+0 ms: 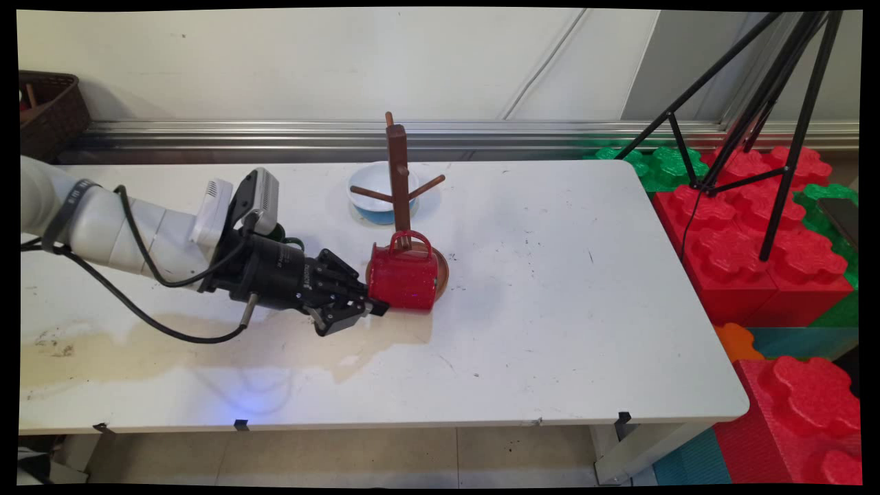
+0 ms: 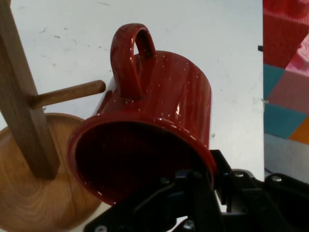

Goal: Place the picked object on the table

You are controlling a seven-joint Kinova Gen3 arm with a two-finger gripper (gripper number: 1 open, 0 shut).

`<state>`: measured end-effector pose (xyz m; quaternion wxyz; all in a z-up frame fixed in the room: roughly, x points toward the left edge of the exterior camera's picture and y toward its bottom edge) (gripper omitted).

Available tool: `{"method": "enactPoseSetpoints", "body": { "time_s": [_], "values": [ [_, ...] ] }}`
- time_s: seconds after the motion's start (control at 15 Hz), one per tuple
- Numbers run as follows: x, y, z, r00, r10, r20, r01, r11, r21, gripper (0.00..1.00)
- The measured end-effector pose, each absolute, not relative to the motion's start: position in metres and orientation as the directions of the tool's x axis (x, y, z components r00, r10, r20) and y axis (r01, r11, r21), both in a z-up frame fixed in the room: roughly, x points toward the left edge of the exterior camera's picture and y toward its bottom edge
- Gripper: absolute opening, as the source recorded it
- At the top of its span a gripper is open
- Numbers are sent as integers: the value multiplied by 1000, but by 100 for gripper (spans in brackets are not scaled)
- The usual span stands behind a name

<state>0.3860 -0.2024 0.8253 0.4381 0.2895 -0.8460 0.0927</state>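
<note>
Your end effector (image 1: 375, 306) is clamped on the rim of the red mug (image 1: 404, 273), which lies sideways, handle up, at the wooden mug stand's (image 1: 399, 180) base, bowl (image 1: 371, 193) at its 11 o'clock on the counter (image 1: 550, 289).

Lab, tripod (image 1: 770, 103), foam blocks (image 1: 756, 234), white table (image 1: 550, 309)

Mug rack's (image 1: 399, 180) base (image 1: 441, 271) mostly behind red mug (image 1: 404, 276).
</note>
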Motion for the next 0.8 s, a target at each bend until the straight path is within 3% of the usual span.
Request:
{"method": "enactPoseSetpoints", "body": {
  "time_s": [0.8],
  "values": [
    [388, -195, 860, -577, -391, 717, -526, 850, 40, 0]
  ]
}}
